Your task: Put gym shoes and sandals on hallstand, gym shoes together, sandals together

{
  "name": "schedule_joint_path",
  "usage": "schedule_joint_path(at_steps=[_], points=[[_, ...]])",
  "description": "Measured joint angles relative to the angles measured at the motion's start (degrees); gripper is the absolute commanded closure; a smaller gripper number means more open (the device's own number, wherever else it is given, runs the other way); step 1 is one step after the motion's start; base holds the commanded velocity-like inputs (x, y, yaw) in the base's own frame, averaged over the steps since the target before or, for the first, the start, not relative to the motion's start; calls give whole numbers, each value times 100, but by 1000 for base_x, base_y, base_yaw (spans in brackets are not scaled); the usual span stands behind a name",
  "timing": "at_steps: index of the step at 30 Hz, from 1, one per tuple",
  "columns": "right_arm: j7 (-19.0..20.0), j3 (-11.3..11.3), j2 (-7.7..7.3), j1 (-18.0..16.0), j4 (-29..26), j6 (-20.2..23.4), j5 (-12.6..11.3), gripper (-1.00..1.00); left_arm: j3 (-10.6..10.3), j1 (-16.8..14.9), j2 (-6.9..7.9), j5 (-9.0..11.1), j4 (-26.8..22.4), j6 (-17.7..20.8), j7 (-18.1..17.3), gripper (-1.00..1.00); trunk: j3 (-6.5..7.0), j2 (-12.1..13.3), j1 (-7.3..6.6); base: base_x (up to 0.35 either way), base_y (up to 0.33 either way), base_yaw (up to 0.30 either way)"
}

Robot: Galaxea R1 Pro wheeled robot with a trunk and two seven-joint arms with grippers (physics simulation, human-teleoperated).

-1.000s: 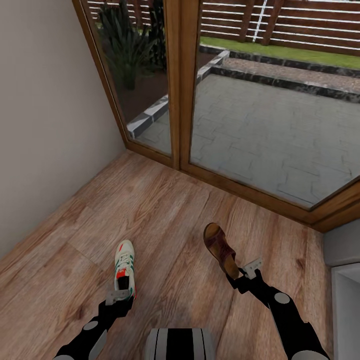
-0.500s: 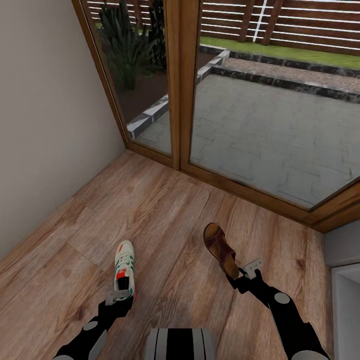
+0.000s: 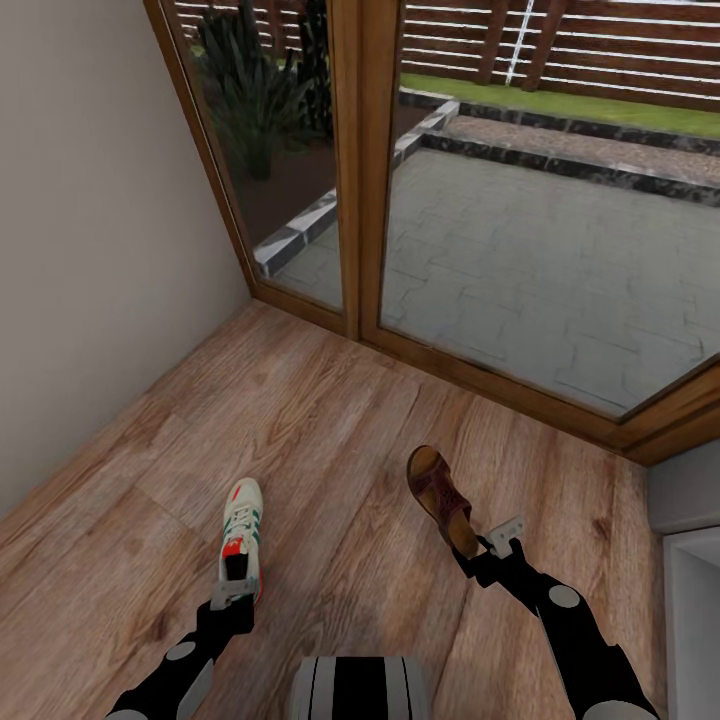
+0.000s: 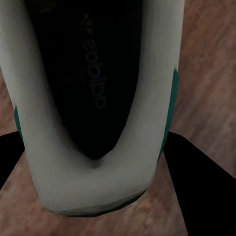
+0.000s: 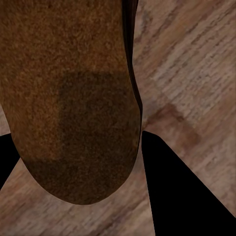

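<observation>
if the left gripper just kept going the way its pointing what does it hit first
The heel of the gym shoe: in the left wrist view it sits between the fingers of the left gripper, filling the line ahead. Whether the fingers touch it already is unclear.

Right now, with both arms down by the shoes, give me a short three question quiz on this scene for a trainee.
1. True or false: the gym shoe rests on the white rack.
2. Which gripper is at the sandal's heel? A left gripper, B right gripper.
3. Fill in: the left gripper is at the gym shoe's ____ end.

Key: 1 false, it is over the wood floor. 2 B. 3 heel.
</observation>
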Motion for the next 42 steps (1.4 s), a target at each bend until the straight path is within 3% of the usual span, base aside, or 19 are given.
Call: schedule_joint_path(at_steps=[22,33,41,42], points=[[1,-1,-6,0,6,-13,8,100,-2,4,0,-12,-20,2,-39,100,0,0,0,0,0,0],[-7,1,11,7,38,-16,11,100,-5,3,39,-14,-53,-1,-35,100,243,14,-29,0,0,0],[-17,-19,-6,8,20,-25,13,100,5,94,212,-71,-48,-21,-30,100,426,25,-49,0,0,0],[-45,-29,-23,42,265,-46,54,100,7,483,350,-18,-245,-587,-7,100,448,26,-52,0,0,0]])
